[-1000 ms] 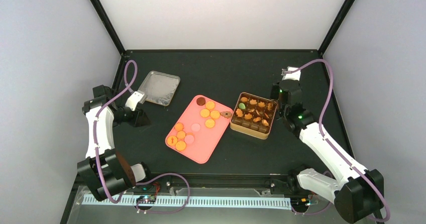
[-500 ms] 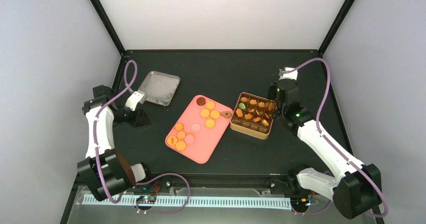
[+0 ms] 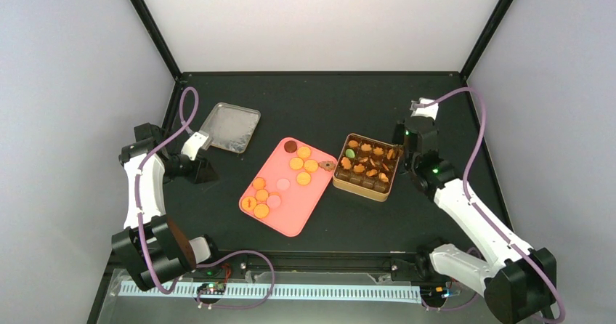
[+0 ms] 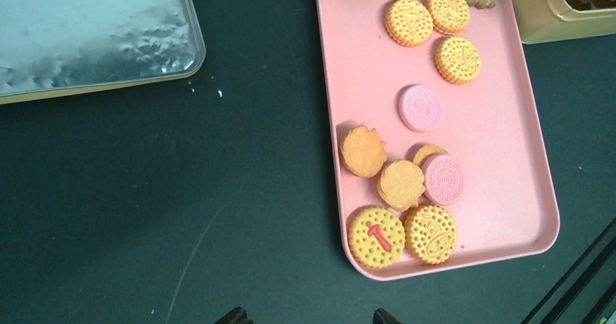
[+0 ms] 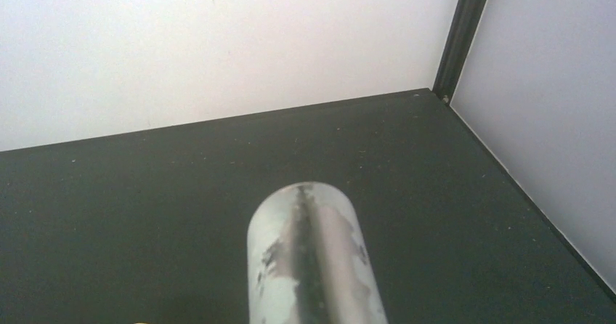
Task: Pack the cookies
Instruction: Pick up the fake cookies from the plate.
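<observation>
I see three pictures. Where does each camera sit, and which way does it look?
Top external: fixed above and behind the arms, looking down on the table; the left arm and the right arm both show.
Left wrist: on the left arm, looking down on the pink tray of cookies; tips of the left tool show at bottom.
Right wrist: on the right arm, facing the table's far right corner; a blurred silvery rod fills the foreground.
Shared: top and left wrist both show the tray and cookies.
</observation>
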